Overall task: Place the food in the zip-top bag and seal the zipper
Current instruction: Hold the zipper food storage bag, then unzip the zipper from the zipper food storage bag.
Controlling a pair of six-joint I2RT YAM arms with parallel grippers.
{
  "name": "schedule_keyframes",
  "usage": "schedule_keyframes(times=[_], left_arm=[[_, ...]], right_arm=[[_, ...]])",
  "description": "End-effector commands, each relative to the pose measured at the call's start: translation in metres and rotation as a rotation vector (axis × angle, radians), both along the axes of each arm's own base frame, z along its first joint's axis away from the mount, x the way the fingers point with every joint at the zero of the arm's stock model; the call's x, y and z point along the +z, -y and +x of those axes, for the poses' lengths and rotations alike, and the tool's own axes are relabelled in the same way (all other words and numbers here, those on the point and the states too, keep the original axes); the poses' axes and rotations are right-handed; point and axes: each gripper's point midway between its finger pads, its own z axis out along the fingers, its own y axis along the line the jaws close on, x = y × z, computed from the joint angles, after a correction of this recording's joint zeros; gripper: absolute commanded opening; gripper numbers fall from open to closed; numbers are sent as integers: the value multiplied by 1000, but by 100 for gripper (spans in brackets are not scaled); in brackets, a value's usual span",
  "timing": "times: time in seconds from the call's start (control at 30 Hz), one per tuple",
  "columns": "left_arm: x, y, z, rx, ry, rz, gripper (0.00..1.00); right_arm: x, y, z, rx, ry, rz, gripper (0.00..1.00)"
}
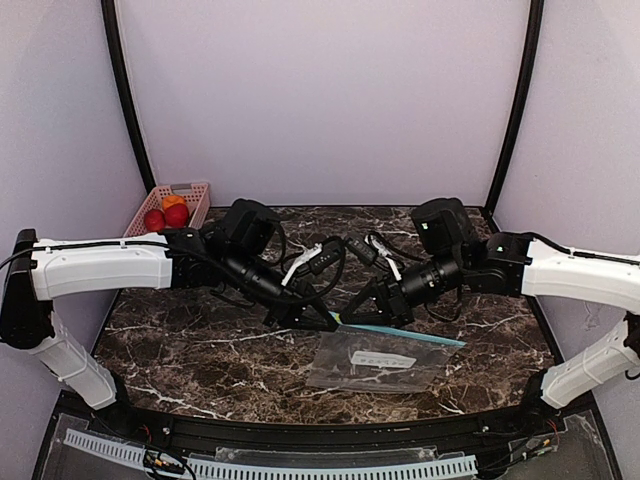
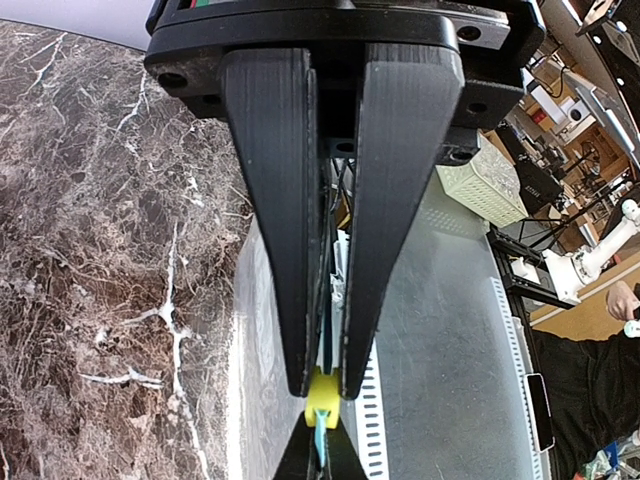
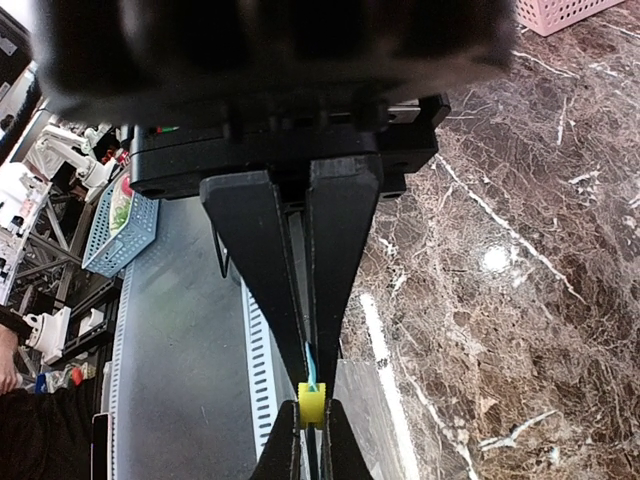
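Grippers meeting tip to tip over the middle of the dark marble bench (image 1: pixel 180 350). In the overhead view, the left gripper (image 1: pixel 330 323) reaches in from the left edge and the right gripper (image 1: pixel 352 320) from the right edge. Their tips come together at the left end of the zipper (image 1: pixel 410 335), the teal strip along the far edge of the clear bag (image 1: pixel 340 378). The bag lies between the bench's middle and its near edge, somewhat toward the right, with a white label (image 1: pixel 383 359) on its upper face. In the left wrist view, the left gripper (image 2: pixel 322 385) has its fingers (image 2: pixel 275 200) pressed almost together, clamped on the thin teal strip that runs between them. A small yellow piece (image 2: pixel 320 400) sits just past the tips, touching them, and the opposing tips show beyond it. In the right wrist view, the right gripper (image 3: pixel 310 385) is likewise clenched on the strip, with the same yellow piece (image 3: pixel 312 405) at its tips. Whether the zipper is pressed closed along its length cannot be told. The fruit (image 1: pixel 177 214), two red pieces and an orange one, sits in a pink slotted basket (image 1: pixel 198 190) at the far left corner of the bench, well apart from the bag.
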Motion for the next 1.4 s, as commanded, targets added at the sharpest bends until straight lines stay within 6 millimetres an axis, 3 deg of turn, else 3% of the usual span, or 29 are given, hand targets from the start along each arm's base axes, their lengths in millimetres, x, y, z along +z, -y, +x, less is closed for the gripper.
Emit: schedule_keyframes(times=[0.0,1.37], left_arm=[[0,-7,3,27,45,22,1],[-1,-21,40,176,101,89,1]], right_arm=[[2,1,-7,13,-4,10,0],[1,6,-7,-8,-3,1,0]])
